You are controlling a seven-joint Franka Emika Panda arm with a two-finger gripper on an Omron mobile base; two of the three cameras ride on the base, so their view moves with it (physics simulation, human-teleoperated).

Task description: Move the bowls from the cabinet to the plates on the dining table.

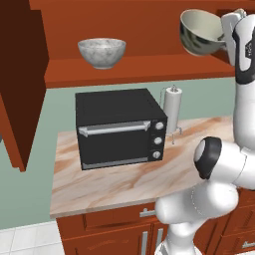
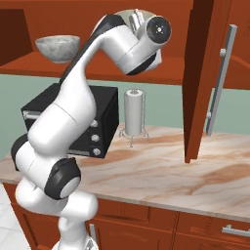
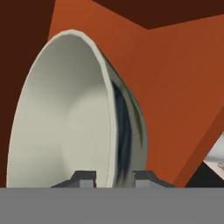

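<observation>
Now, gripper (image 3: 113, 177): jaws narrowed on the cream bowl's rim, one finger inside, one outside.
Cream bowl (image 1: 200, 33): tilted, lifted clear of the cabinet (image 1: 149, 65) shelf.
Marble bowl (image 1: 102, 52): upright on that shelf, above the black oven (image 1: 119, 127).

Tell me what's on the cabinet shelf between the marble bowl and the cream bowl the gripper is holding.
Nothing. In the left base view, the shelf is bare between the marble bowl and the tilted cream bowl, which the gripper holds by its rim.
</observation>
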